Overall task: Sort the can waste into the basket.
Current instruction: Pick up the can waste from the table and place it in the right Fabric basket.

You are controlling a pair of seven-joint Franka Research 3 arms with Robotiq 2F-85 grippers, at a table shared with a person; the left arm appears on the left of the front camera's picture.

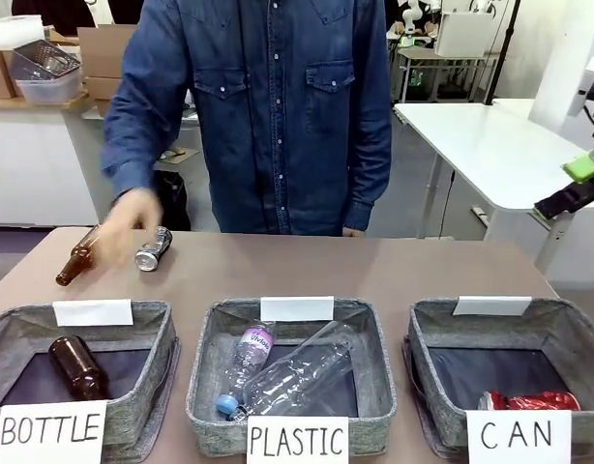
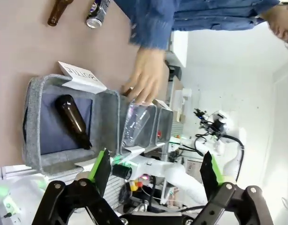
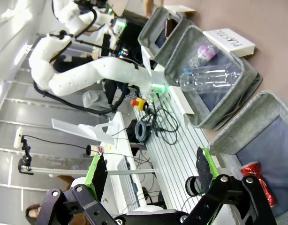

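Silver dented drink can [image 1: 153,248] lies far left on the brown bench [image 1: 374,271], beside a brown glass bottle [image 1: 76,261] and the person's hand [image 1: 133,215]. Let the hand clear, then grip across the can's body. Grey woven CAN basket [image 1: 568,338] holds a crushed red can [image 1: 529,400]. Left wrist: your left jaws released; grey BOTTLE basket [image 2: 106,122] holds one dark bottle [image 2: 73,121]. Right wrist: right jaws released.

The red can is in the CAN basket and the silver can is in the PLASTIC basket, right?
Not quite. The red can is in the CAN basket, but the silver can lies on the table, as the front view shows.
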